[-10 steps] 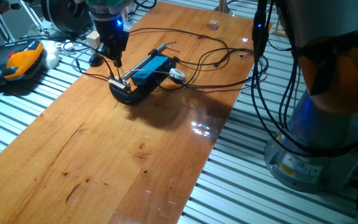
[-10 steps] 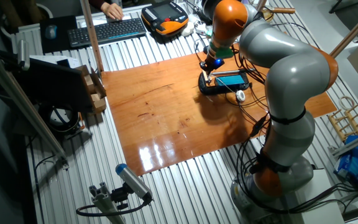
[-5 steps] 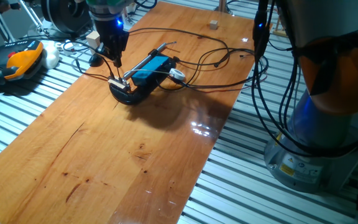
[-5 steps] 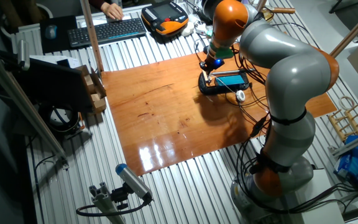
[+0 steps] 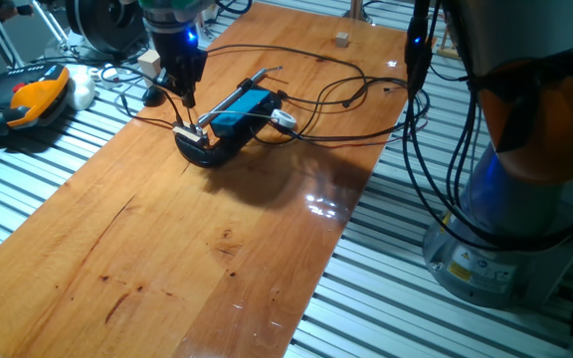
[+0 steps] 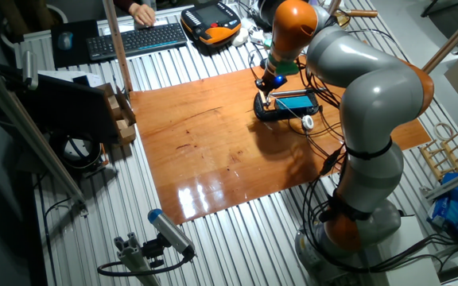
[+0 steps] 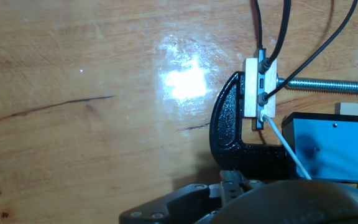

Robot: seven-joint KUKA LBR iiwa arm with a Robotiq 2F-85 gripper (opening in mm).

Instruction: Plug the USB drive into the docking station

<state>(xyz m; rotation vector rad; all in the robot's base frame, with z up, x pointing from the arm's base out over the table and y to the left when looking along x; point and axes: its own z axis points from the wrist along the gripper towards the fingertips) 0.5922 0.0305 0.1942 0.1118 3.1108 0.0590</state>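
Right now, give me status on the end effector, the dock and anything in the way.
End effector hovering at flat bright-blue docking station, end nearest it; gripper shut, unclear if holding anything. Thin black cables crowd the dock. USB drive not visible.

1. Robotics lab/workshop: wooden board [image 6: 213, 151] on slotted alu. table [image 6: 237, 238].
2. Orange teach pendant [image 6: 211, 21], keyboard [image 6: 133, 40] w/ a person's hand [image 6: 143, 12], loose cables [image 5: 346, 99] all over.
3. Alu. profile frames [image 6: 30, 135], robot base [image 6: 344, 238] alongside.

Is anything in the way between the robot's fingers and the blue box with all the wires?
Nothing visible. The two-finger gripper hangs right over the end of the flat bright-blue docking station, where a pale block holds thin black cables. Those cables, a thin white one and a black C-clamp crowd that end.
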